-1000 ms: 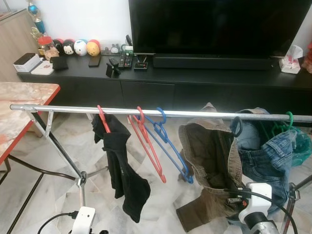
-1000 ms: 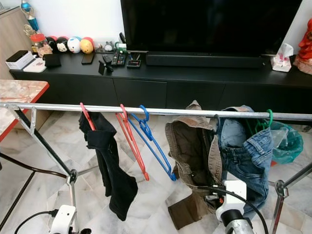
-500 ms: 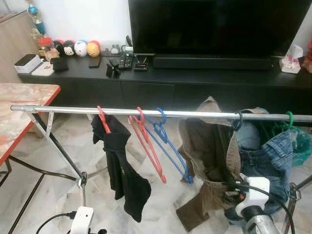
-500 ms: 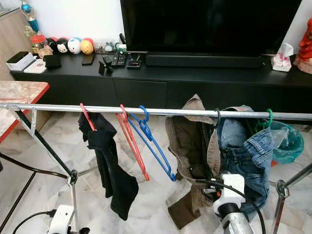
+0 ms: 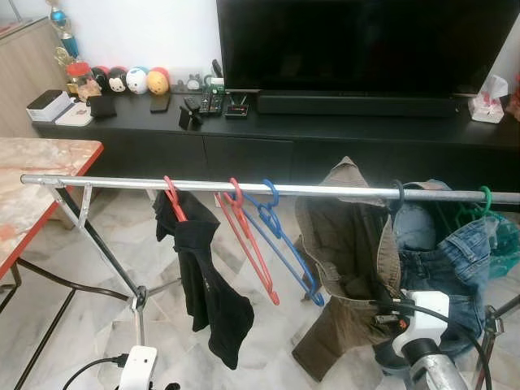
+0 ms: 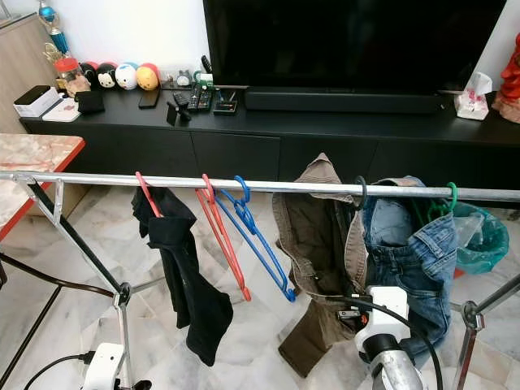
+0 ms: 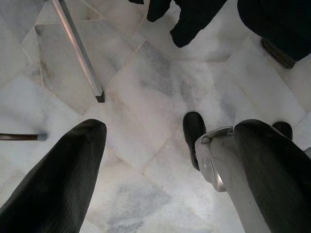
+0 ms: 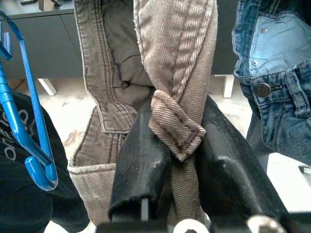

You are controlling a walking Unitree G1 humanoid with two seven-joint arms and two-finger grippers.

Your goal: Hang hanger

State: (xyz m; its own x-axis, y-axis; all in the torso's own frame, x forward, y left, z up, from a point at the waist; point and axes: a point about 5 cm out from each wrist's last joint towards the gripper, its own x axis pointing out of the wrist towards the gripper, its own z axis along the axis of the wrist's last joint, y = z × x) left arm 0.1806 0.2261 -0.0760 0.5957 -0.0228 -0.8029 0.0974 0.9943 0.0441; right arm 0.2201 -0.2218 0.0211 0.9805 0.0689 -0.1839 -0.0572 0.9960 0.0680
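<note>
Steel rail [image 5: 244,188] spans above the right claw [image 8: 177,160]; the ribbed brown corduroy trousers [image 5: 345,244], slumped a second ago, are now held up by that claw, with a dark hanger [image 5: 396,197] whose hook is at the rail but not yet caught, so hanging and release remain. That claw clamps a twisted fold; stiff denim [image 5: 447,260] hangs beside. Left claw [image 7: 160,170] gapes over marble.

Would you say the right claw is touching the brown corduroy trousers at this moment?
Touching. The right wrist view shows the right claw with both fingers pressed against a fold of the brown corduroy trousers.
</note>
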